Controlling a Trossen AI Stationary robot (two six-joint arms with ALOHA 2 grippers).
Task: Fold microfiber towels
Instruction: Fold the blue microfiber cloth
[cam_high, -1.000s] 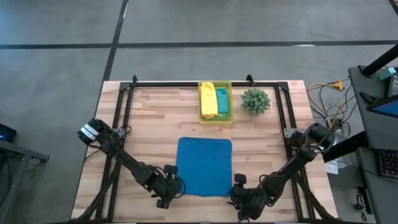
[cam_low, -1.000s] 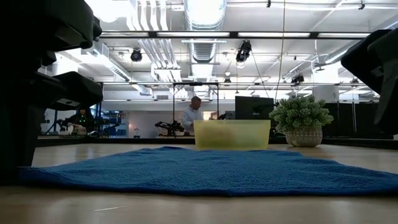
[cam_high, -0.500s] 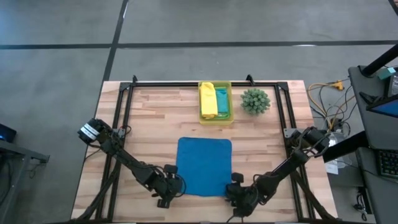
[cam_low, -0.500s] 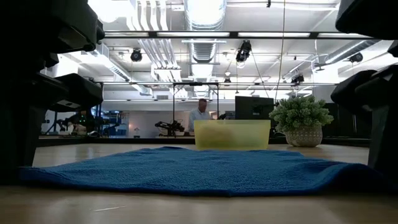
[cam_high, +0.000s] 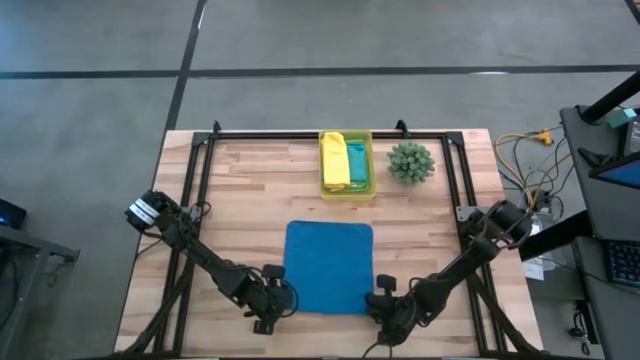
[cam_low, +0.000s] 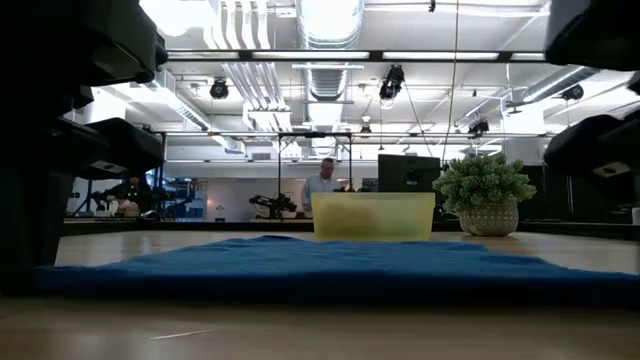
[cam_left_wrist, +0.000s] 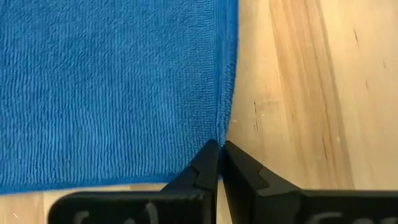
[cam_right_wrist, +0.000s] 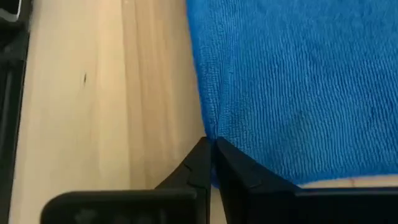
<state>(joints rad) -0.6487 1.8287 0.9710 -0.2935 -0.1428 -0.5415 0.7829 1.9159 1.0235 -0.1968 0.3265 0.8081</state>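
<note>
A royal blue towel (cam_high: 328, 267) lies spread on the wooden table (cam_high: 250, 200), near its front edge. My left gripper (cam_high: 285, 297) is shut at the towel's near left corner. My right gripper (cam_high: 376, 297) is shut at its near right corner. A yellow towel (cam_high: 336, 160) and a teal towel (cam_high: 358, 162) lie folded in the bin (cam_high: 346, 192) at the back. My left gripper pinches the towel's near edge (cam_left_wrist: 221, 132) between its two fingers, just short of the left corner. The fingers slant down at it. The rest of the towel lies on the table. My right gripper pinches the towel's near edge (cam_right_wrist: 209, 127) between its two fingers, close to the right corner. The fingers slant down at it. The cloth puckers toward the fingertips (cam_right_wrist: 203, 149), and the rest lies on the table.
The translucent yellow-green bin stands at the back centre, with a small green plant (cam_high: 411, 161) to its right. A black frame (cam_high: 330, 133) runs along the back and sides of the table. Bare wood lies to the towel's left and right. A person shows in the room beyond.
My right gripper has gone down and toward the towel's near right corner, tipping a little, and has taken hold of the edge there. In the low view the towel's near edge now stands a little higher than before.
</note>
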